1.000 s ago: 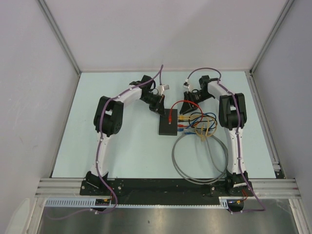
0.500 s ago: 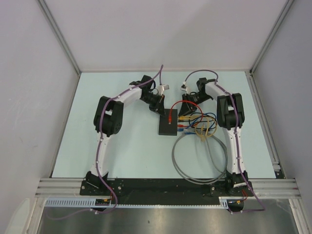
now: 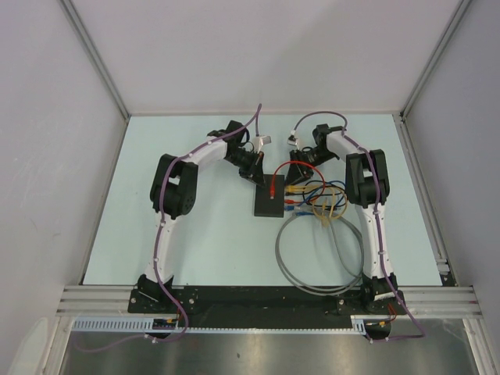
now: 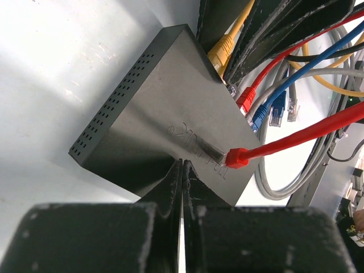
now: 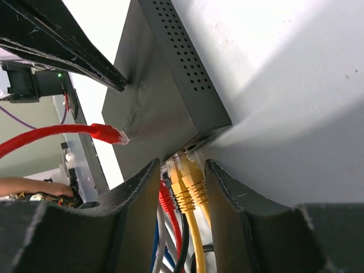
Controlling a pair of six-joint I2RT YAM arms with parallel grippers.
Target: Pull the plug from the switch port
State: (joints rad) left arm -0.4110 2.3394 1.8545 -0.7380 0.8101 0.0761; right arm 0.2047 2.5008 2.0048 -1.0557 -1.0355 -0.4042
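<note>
Switch (image 3: 269, 205): flat matte-black box with vented sides, lying mid-desk (image 3: 195, 234) between the two arms. The sockets on its right edge hold yellow plugs (image 5: 186, 185), and a loose red plug (image 4: 236, 156) rests on its top. Right fingers (image 5: 227, 205): parted, flanking the yellow plugs at the port; whether they pinch or merely straddle cannot be told. Left fingers (image 4: 170, 190): clenched on nothing, tips touching the switch's top near its edge; grey cable (image 3: 312, 269) looped on the desk nearer the right base.
</note>
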